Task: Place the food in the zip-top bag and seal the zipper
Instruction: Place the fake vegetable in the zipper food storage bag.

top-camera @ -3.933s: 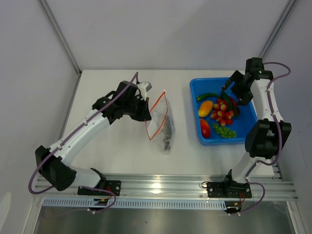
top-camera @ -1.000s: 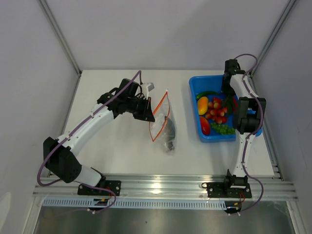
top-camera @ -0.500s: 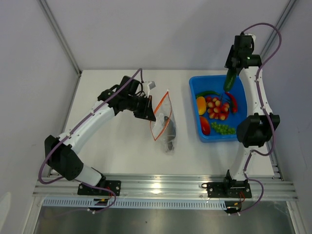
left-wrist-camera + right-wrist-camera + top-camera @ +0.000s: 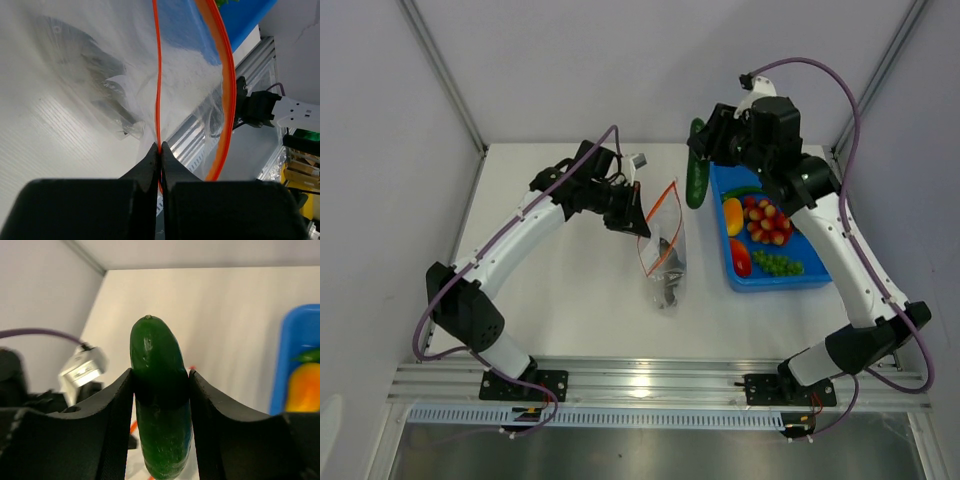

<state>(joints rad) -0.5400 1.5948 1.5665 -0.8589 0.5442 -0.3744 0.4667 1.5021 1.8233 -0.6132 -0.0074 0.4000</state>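
Observation:
The zip-top bag (image 4: 666, 258) lies near mid-table, clear and crinkly, with a dark grey item inside it (image 4: 97, 75). My left gripper (image 4: 633, 206) is shut on one lip of the orange-red zipper (image 4: 158, 75) and holds it up. The other lip (image 4: 225, 75) bows away, so the mouth gapes. My right gripper (image 4: 161, 377) is shut on a green cucumber (image 4: 696, 178), which hangs upright in the air just right of and above the bag's mouth. More of the food sits in the blue tub (image 4: 817, 280): mango (image 4: 732, 215), cherry tomatoes (image 4: 766, 222), red pepper (image 4: 740, 258), grapes (image 4: 779, 264).
The blue tub stands at the right, close to the table's right edge. My left arm (image 4: 520, 240) stretches across the left half of the table. White walls close in the back and both sides.
My right arm has lifted the cucumber out of the tub and swung it left to the bag's mouth. The left gripper has kept its hold on the zipper and shifted slightly right.

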